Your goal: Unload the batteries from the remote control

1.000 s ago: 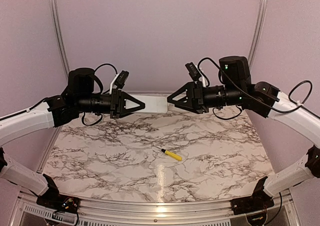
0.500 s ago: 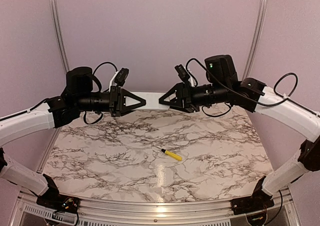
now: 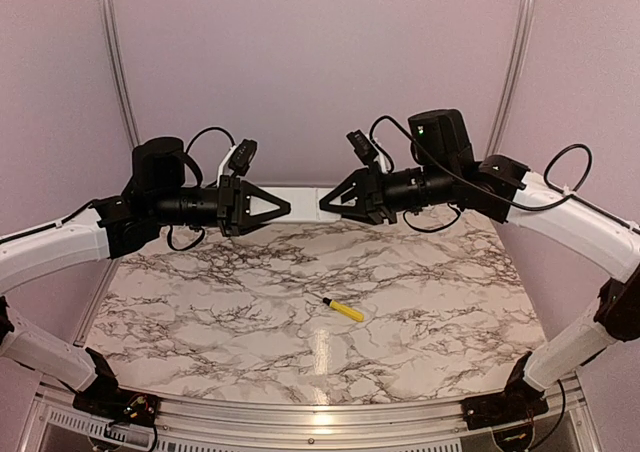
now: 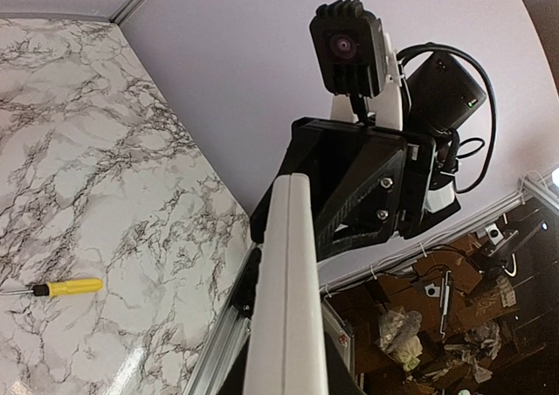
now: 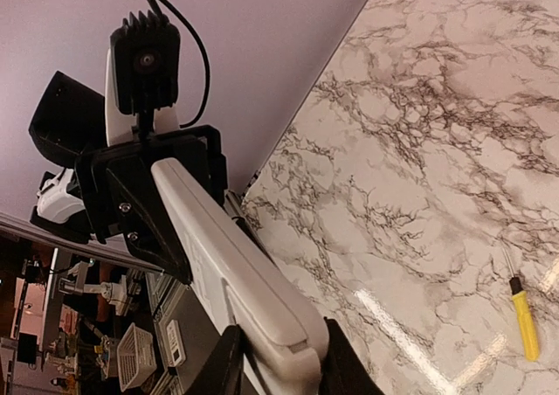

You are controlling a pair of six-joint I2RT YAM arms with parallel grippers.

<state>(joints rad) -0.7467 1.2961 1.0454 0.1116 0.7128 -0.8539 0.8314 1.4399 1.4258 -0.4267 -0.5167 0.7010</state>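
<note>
Above the marble-patterned table (image 3: 200, 302), the left gripper (image 3: 284, 209) was clamped on one end of the white remote control (image 3: 305, 203), which hung level in the air near the back wall. The right gripper (image 3: 326, 209) was closed on the opposite end. From overhead the remote control showed as a short white strip between the two black claws. The left wrist camera saw it edge-on, running away toward the right gripper. The overhead camera showed its broad face, crossed by a seam. A yellow-handled screwdriver (image 3: 345, 310) lay on the table below, well apart from both grippers.
</note>
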